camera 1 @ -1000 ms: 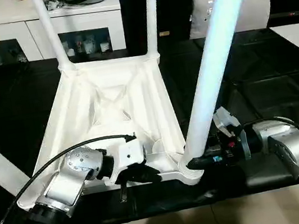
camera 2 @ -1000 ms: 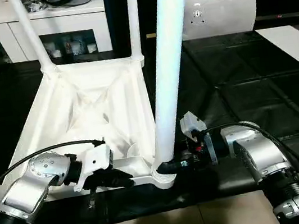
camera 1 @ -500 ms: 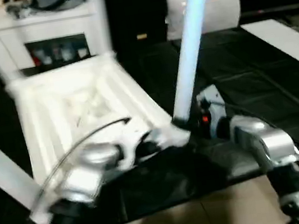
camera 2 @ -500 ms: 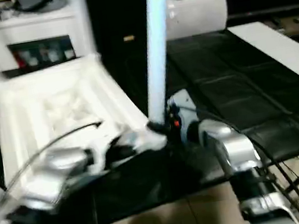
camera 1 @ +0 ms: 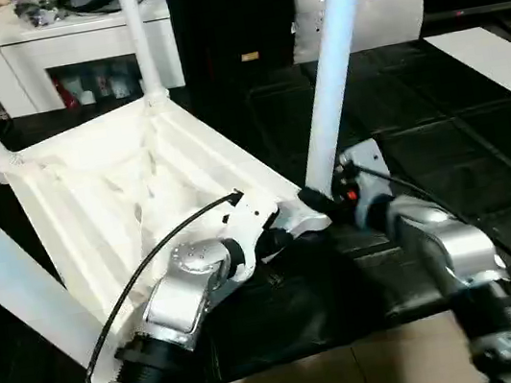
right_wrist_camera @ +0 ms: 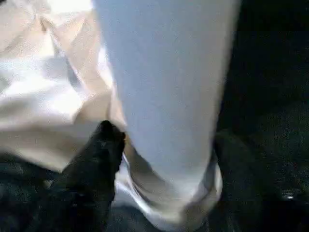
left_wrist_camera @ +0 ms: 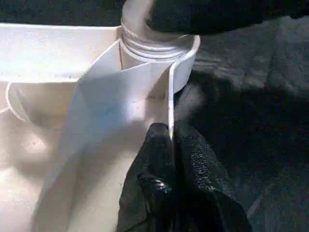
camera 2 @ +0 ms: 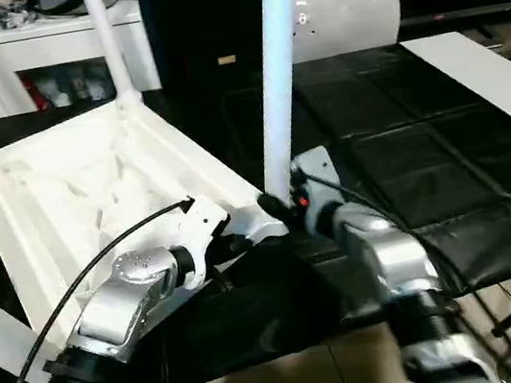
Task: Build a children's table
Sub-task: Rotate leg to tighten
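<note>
the all-white plastic children's table lies upside down on a black mat, ribbed underside up, four long tapered tubular legs standing in the round corner sockets. the left gripper is pinched shut on the thin rim of the top, just beside the nearest socket. the right gripper straddles the base of the near white leg, one black finger either side; whether the pads press on it cannot be told.

risks, as judged from this state:
- the rim is a thin, smooth wall. a pinch there has little purchase, and a sideways pull could let it slip out or flex the plastic.
- the leg is tall, glossy and tapered. if it is not fully seated in its collar, a push at the base could tilt it or lever it out.
- the top sits turned on the mat with one corner near the mat's front edge; further dragging could bring that corner off the support.

the underside shows moulded diagonal ribs. a white cabinet with shelves stands behind.
</note>
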You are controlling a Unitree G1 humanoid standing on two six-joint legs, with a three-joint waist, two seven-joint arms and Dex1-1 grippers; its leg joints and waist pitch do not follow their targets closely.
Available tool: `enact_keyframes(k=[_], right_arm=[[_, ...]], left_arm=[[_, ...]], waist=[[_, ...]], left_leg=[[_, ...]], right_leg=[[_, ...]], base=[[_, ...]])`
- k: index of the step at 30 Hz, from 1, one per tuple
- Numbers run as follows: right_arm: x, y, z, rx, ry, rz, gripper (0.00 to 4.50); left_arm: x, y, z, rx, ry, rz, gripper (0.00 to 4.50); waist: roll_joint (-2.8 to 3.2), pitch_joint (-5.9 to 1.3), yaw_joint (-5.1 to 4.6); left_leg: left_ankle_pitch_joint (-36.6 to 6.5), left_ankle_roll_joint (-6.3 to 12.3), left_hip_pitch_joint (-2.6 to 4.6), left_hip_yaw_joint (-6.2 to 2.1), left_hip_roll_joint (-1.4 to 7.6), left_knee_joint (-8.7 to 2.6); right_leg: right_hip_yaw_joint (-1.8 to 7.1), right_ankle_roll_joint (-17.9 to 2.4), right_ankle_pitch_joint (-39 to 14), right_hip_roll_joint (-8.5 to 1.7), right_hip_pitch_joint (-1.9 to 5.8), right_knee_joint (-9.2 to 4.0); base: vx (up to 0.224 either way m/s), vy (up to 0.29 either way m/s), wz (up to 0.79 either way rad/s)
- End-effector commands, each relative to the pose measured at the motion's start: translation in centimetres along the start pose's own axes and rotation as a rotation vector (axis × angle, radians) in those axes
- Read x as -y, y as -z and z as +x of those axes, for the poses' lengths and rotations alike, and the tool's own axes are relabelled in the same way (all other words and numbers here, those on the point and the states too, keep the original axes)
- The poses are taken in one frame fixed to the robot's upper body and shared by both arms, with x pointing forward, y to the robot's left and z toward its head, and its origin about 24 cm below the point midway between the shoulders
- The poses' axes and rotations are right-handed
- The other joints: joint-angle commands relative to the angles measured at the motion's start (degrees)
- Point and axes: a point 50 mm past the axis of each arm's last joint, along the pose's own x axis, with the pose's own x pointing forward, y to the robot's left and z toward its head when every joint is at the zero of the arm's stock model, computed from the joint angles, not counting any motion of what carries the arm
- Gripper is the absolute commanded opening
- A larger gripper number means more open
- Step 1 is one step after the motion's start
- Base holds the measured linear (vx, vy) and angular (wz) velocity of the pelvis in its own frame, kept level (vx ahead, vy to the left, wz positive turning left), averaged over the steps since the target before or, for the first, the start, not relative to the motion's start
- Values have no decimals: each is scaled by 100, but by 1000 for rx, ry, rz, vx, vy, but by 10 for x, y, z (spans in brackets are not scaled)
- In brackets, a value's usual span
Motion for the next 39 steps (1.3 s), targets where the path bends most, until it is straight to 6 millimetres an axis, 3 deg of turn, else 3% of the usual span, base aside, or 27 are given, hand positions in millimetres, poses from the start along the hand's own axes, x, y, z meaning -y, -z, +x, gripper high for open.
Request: enact_keyframes(k=[1,4,8,9,13,17,19,24,26,39], right_arm=[[3,-5,-4,19,-28,-19,356],[7,-7,-10,22,-65,-35,380],[7,-11,-31,26,-304,-142,411],[6,-10,-37,4,-375,-172,411],[5,-9,-46,-28,-506,-205,411],[5,-8,-47,-51,-600,-212,395],[4,-8,-47,-57,-625,-211,361],[0,-5,-43,-64,-691,-201,330],[-6,-3,-42,-69,-742,-186,310],[-14,1,-38,-69,-821,-144,211]], left_arm=[[0,-9,-5,41,31,51,0],[0,-6,-8,27,66,68,0],[-2,1,-16,-20,164,143,0],[-1,3,-20,-33,216,178,0],[1,9,-28,-67,330,252,0],[1,12,-37,-92,422,318,0],[1,13,-40,-104,455,337,0],[3,15,-48,-134,553,377,0],[3,16,-50,-136,568,384,0],[0,18,-52,-137,567,372,0]], waist=[[1,-366,52],[6,-362,65],[3,-365,127],[-20,-361,146],[-18,-348,199],[-13,-350,268],[-26,-350,287],[-14,-363,353],[-44,-361,369],[-9,-369,382]], left_leg=[[-129,441,-134,-38,115,-348],[-196,447,-111,-32,120,-349],[-164,536,-104,-41,155,-343],[-182,592,-113,-35,144,-338],[-288,581,-97,-25,139,-346],[-262,518,-57,-27,177,-355],[-256,495,-68,-31,194,-359],[-172,448,-74,-28,207,-355],[-189,443,-85,-24,200,-357],[-206,365,-87,-31,193,-355]], right_leg=[[403,-38,-1777,-467,449,-425],[397,5,-1940,-463,434,-449],[414,-31,-1756,-463,423,-411],[410,-47,-1758,-458,430,-408],[405,-10,-2081,-472,419,-451],[412,-78,-2067,-470,384,-436],[418,-133,-2003,-477,393,-413],[443,-252,-1810,-498,395,-361],[435,-224,-1856,-496,410,-367],[428,-127,-1942,-489,405,-380]], base=[[0,0,0],[0,0,0],[0,0,0],[0,0,0],[0,0,0],[0,0,0],[0,0,0],[0,0,0],[0,0,0],[0,0,0]])
